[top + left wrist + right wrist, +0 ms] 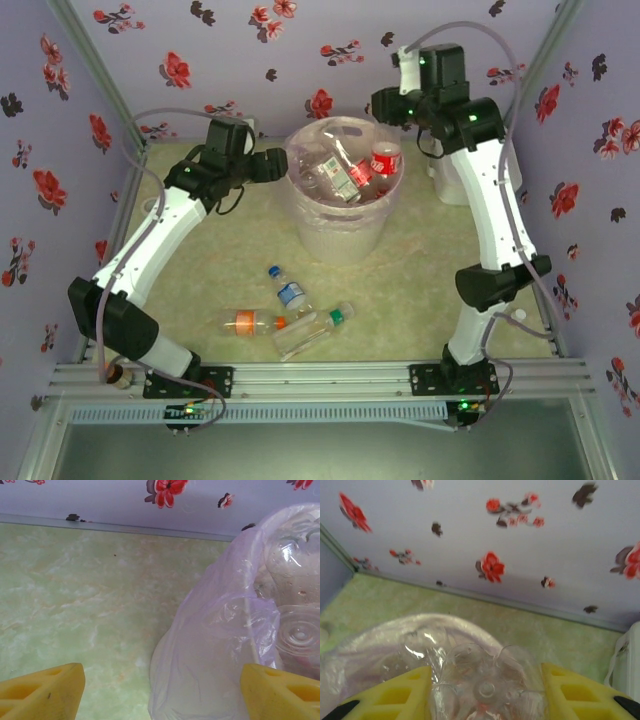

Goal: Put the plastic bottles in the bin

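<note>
The bin, a pale bucket lined with a pinkish bag, stands mid-table and holds several plastic bottles. A red-labelled bottle hangs from my right gripper over the bin's right rim. My right gripper hangs over that rim. In the right wrist view its fingers stand apart on either side of the clear bottle base, and the gripper holds the bottle. My left gripper is open beside the bin's left rim, with the bag wall between its fingertips. Three bottles lie on the table: blue-capped, orange-labelled, green-capped.
A white lidded box stands at the back right behind the right arm, its edge close to the right gripper. Flowered walls enclose the back and sides. The three loose bottles lie between the arm bases near the front rail.
</note>
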You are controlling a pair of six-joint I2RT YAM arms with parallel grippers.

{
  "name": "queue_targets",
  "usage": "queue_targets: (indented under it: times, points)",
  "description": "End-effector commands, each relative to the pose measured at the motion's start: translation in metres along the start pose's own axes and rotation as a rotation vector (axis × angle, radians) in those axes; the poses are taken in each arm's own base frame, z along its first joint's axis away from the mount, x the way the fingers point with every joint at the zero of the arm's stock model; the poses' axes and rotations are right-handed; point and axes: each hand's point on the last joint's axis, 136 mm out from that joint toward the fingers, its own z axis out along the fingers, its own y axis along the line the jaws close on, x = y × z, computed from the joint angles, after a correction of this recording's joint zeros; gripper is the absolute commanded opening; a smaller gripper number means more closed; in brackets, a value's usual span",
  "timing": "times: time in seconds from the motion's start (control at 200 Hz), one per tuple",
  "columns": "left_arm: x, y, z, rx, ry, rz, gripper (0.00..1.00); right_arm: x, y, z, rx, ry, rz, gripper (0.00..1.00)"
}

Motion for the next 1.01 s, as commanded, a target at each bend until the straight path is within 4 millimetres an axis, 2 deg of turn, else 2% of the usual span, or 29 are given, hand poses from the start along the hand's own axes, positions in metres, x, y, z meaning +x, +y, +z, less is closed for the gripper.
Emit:
queue_targets:
  times: [0.0,0.305,0.66,0.81,0.845,0.94,1.0]
  points:
    - [0.022,0.011,0.022,-0.059,0.06,-0.007,0.8,0.03,0.007,0.028,-0.012,0.103,-0.031,0.02]
    - [0.028,0.01,0.03,-0.052,0.066,-0.036,0.76,0.101,0.017,0.087,-0.034,0.321,-0.074,0.03]
    - [0.022,0.003,0.034,-0.022,0.057,-0.055,0.74,0.164,0.038,0.143,-0.112,0.413,-0.142,0.1]
    - [0.017,0.001,0.032,-0.02,0.046,-0.059,0.74,0.157,0.046,0.146,-0.153,0.352,-0.073,0.13]
    - [0.017,0.001,0.033,-0.018,0.045,-0.062,0.74,0.153,0.049,0.144,-0.171,0.34,-0.051,0.18]
    - [0.015,0.0,0.033,-0.018,0.044,-0.069,0.74,0.134,0.055,0.131,-0.194,0.314,-0.015,0.39]
    - [0.013,0.0,0.031,-0.017,0.038,-0.07,0.74,0.116,0.054,0.119,-0.178,0.278,-0.019,0.45]
